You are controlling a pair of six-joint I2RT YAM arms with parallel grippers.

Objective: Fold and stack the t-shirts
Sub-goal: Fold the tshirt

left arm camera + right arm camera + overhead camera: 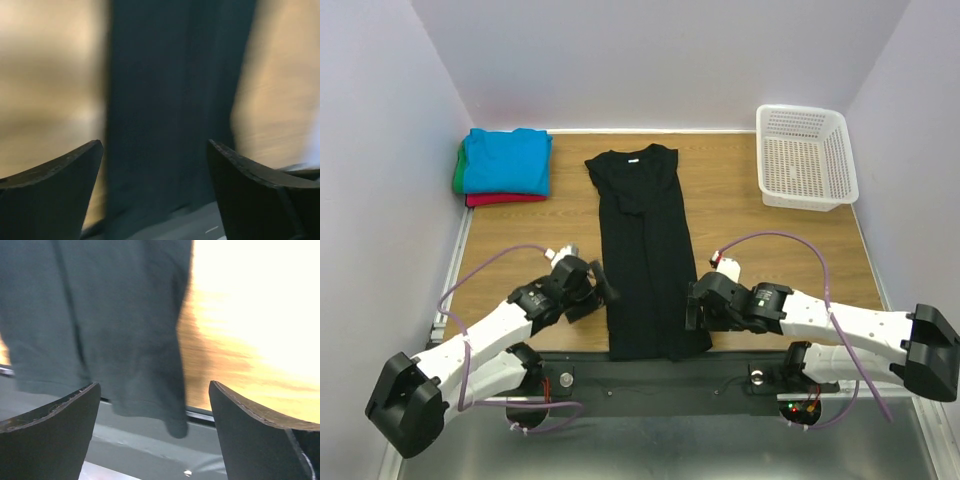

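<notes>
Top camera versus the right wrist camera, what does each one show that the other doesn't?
Only the top view shows the folded stack of shirts, the white basket and the left gripper. Only the right wrist view shows that the right gripper is wide open and empty. Both show the black shirt, its bottom hem lying past the near edge of the wooden table.

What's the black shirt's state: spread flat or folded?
Partly folded: the black t-shirt lies as a long narrow strip, sleeves tucked in, hem at the near edge of the table. No crosswise fold.
</notes>
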